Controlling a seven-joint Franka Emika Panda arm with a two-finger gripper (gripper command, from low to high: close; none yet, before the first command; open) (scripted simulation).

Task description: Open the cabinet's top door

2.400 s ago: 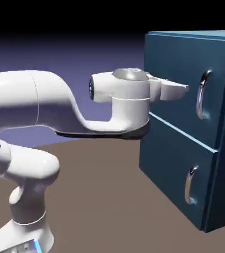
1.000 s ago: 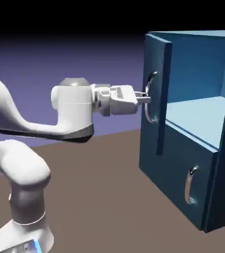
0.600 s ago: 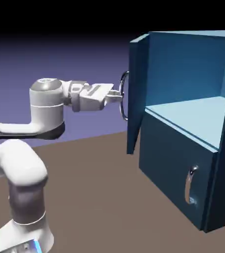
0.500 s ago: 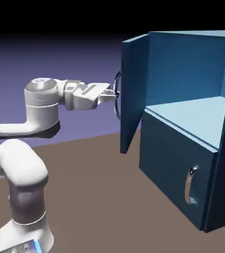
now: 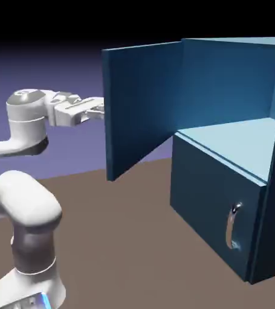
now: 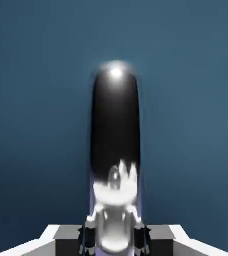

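At 9 o'clock on the cabinet (image 5: 221, 205), the door (image 5: 142, 108) hung wide open, fingers (image 6: 162, 240) clamped on its handle (image 6: 115, 125); no readable writing.

I'm in a rendered simulation scene rather than a furnished room: behind me hangs a plain blue-violet backdrop (image 5: 73, 66) fading to black, and below spreads a flat, featureless brown surface (image 5: 121, 229). One dark-blue cabinet (image 5: 215, 187) stands there with my white arm (image 5: 28, 202). I can't tell any home, lab or workshop from this.
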